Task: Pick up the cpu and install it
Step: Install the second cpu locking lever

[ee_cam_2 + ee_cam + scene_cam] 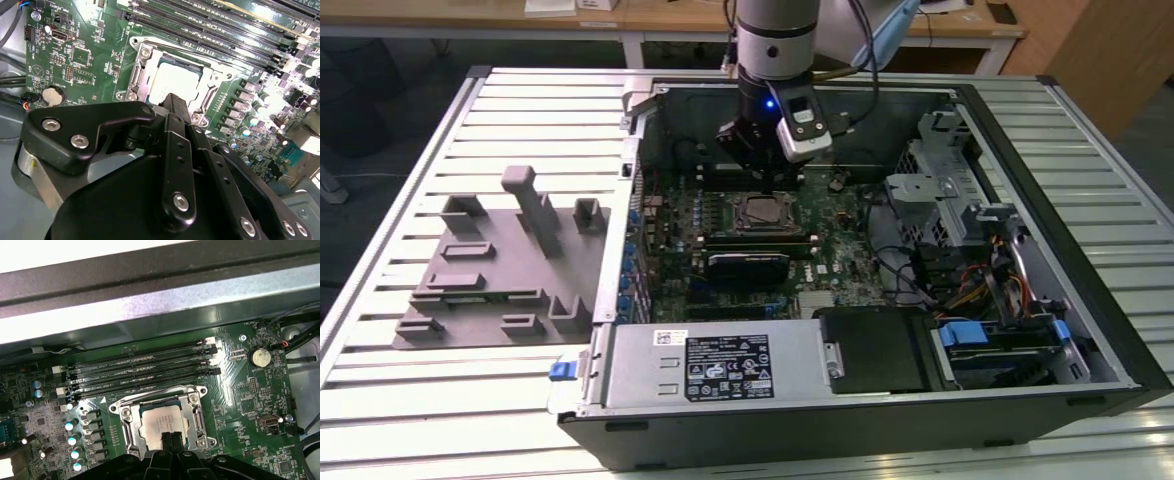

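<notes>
**CPU down in the socket, claw right above it**

Sitting flat inside the socket frame (162, 422) on the green motherboard (240, 390): the cpu (159, 422), silver top catching the light, also clear in the second wrist view (172, 82). Hovering just over its near edge, the claw (171, 436), fingertips (166, 439) pressed together with nothing pinched between them. Alongside the socket, four long memory slots (140, 372); off to one side, a round coin battery (260, 357). In the exterior view, arm (774, 40) reaching down into the open computer case (854, 420), grey fixture blocks (500, 265) well apart on the slatted table (400, 380) toward the exterior view's left.
</notes>
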Tool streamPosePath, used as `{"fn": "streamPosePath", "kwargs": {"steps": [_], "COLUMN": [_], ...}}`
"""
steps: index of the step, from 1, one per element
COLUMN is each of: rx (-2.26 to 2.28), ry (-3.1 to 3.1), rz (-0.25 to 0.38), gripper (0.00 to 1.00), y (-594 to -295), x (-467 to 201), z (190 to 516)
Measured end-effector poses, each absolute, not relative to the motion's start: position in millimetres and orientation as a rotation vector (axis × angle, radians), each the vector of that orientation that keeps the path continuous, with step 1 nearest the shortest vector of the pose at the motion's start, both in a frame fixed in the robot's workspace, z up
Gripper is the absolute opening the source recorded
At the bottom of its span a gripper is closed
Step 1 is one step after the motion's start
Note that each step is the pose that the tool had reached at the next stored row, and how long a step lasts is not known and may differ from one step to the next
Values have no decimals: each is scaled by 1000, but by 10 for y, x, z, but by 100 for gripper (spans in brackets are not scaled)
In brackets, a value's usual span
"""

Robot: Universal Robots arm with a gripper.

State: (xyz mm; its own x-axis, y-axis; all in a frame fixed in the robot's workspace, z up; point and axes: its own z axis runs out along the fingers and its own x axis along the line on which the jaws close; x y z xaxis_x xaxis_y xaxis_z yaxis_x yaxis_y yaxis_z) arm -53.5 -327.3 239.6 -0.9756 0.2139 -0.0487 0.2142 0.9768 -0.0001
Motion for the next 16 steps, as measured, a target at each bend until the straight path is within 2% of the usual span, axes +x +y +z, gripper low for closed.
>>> {"fn": "streamPosePath", "kwargs": {"steps": [16], "rx": [333], "ry": [3075], "rz": [-8], "gripper": [11], "y": [-3377], "x": [-535], "z": [2482]}}
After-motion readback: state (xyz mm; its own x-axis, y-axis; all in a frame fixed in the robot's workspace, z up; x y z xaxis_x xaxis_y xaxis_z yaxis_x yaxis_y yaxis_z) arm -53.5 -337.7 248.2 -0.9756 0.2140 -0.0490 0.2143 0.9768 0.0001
